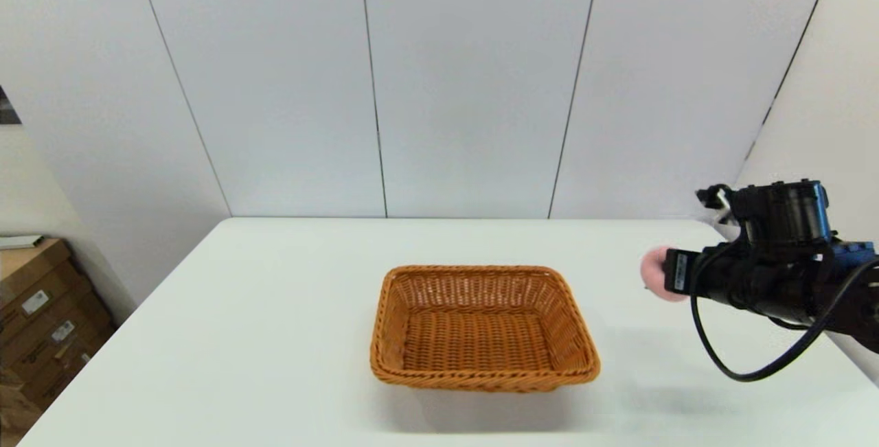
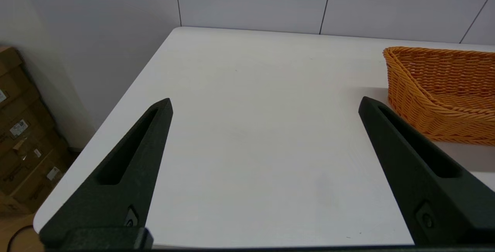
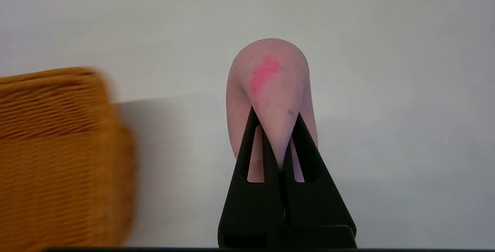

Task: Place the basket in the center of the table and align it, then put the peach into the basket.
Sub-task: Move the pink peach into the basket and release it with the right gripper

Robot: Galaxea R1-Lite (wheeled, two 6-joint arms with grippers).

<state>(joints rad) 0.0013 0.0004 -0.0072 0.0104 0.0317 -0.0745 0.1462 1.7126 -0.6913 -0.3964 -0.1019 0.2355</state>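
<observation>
Peach pinched tight in right gripper fingers, beside basket, left fingers spread empty

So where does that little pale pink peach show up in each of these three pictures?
Head view: the small pale pink peach is at the right, held in the right hand, off to the side of the basket.
Left wrist view: not in it; only the open left hand over the table.
Right wrist view: centre, pinched between the black fingers.
Shared landmark: the orange-brown woven wicker basket.
</observation>
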